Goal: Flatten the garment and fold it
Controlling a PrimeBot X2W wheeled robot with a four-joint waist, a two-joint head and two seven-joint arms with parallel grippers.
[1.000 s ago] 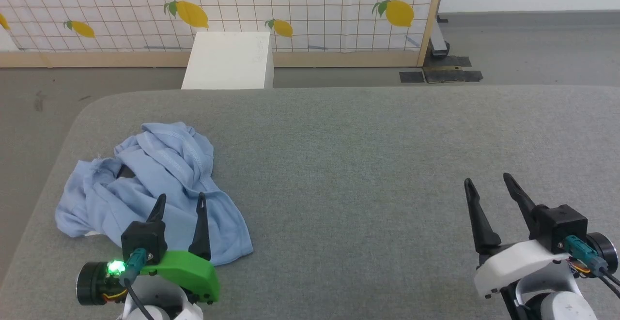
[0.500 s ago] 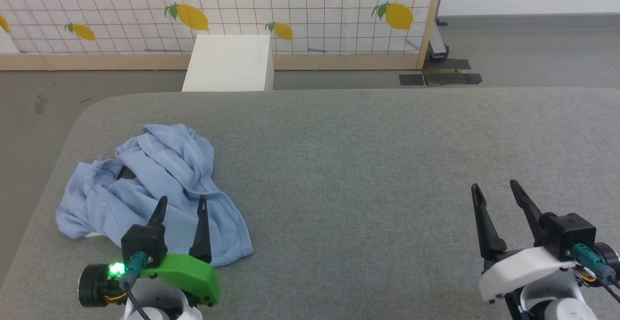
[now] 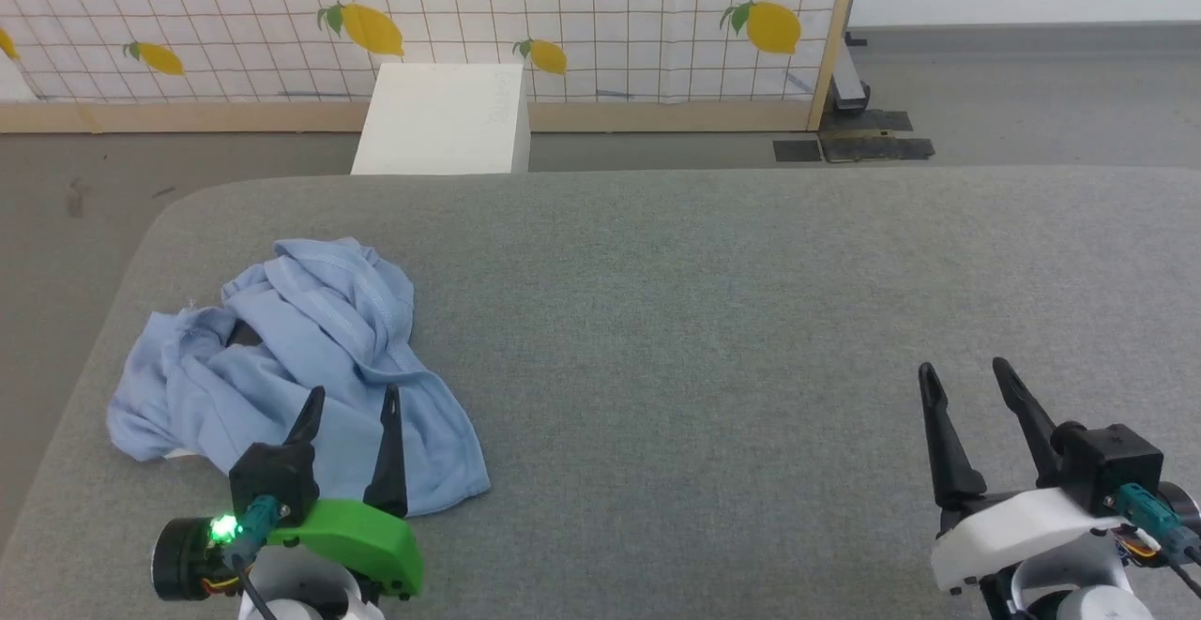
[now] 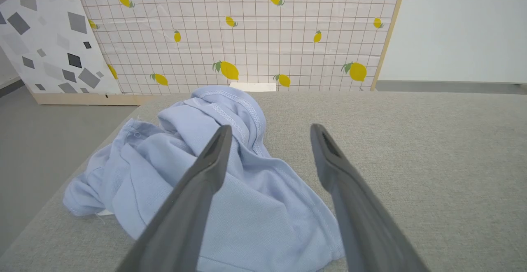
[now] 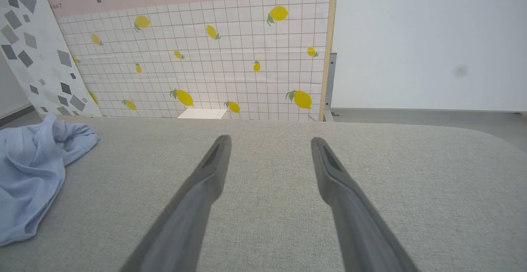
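Observation:
The garment (image 3: 291, 367) is a light-blue knit cloth lying crumpled in a heap on the left part of the grey padded table (image 3: 704, 320). Its stitched hems show in the left wrist view, where the garment (image 4: 197, 181) bunches up toward the far side. My left gripper (image 3: 352, 397) stands open over the near edge of the heap, with nothing between its fingers. Far to the right, my right gripper (image 3: 965, 369) is open above bare table. In the right wrist view the garment (image 5: 33, 169) lies at the left edge.
A white box (image 3: 441, 118) stands on the floor just beyond the table's far edge. Behind it runs a lemon-patterned grid screen (image 3: 563, 10) in a wooden frame. The table's left corner is rounded, with grey floor (image 3: 66, 207) past it.
Both grippers have drawn back a little toward the lower edge of the head view, the right one more so. The garment has not moved.

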